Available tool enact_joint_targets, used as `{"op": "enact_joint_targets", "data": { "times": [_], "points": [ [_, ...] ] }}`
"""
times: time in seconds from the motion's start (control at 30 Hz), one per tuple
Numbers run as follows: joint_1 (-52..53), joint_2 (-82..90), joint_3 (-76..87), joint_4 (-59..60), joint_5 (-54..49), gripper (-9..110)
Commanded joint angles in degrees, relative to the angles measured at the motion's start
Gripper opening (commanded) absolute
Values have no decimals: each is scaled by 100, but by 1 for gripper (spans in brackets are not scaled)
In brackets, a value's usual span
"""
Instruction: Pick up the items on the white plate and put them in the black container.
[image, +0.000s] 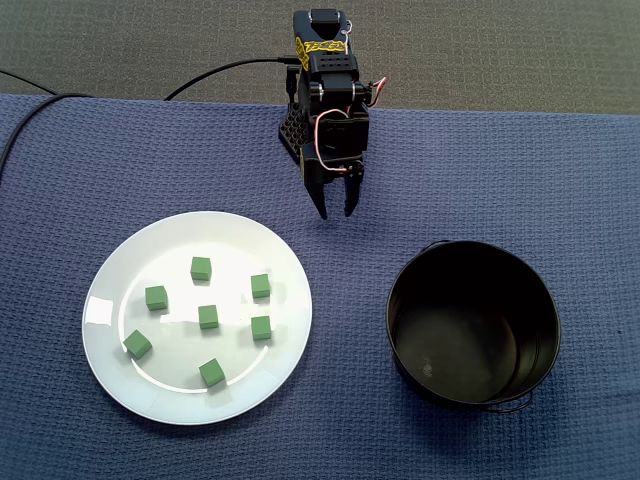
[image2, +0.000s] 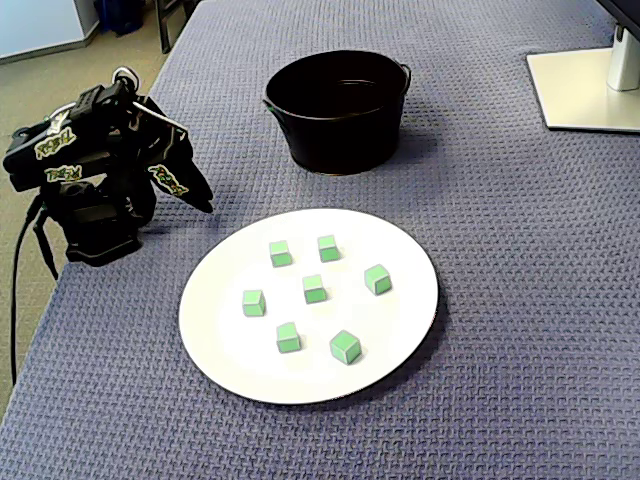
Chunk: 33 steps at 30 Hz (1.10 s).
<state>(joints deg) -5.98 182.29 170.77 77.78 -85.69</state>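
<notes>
Arm sits folded at the far edge of the blue cloth (image: 560, 170), with the gripper (image: 336, 213) pointing down at the cloth. Its two tips are slightly apart with cloth showing between them, and it holds nothing. The white plate (image: 180, 240) lies just in front of it, to the left in this fixed view. Seven green cubes (image: 208, 317) sit loose on the plate, none touching another. The black container (image: 402, 330) stands upright on the right, near the plate but apart from it, and no cube shows inside. In the other fixed view the gripper (image2: 203, 203) is left of the plate (image2: 400, 330) and the container (image2: 340, 140) is behind it. A white monitor base (image2: 590, 90) sits at top right. A black cable (image: 220, 72) runs off behind the arm.
</notes>
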Motion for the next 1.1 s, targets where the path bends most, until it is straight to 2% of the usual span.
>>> {"op": "enact_joint_targets", "data": {
  "times": [0.0,0.37,0.67,0.83,0.97,1.07],
  "points": [
    [62,-26,88,835,1151,0],
    [70,-26,88,703,1230,1],
    [686,-501,-404,-598,2329,2],
    [765,-1494,-1415,-686,2979,1],
    [976,-2531,-2435,-659,4025,2],
    [1529,-3498,-3366,-817,4957,4]
  ]
}}
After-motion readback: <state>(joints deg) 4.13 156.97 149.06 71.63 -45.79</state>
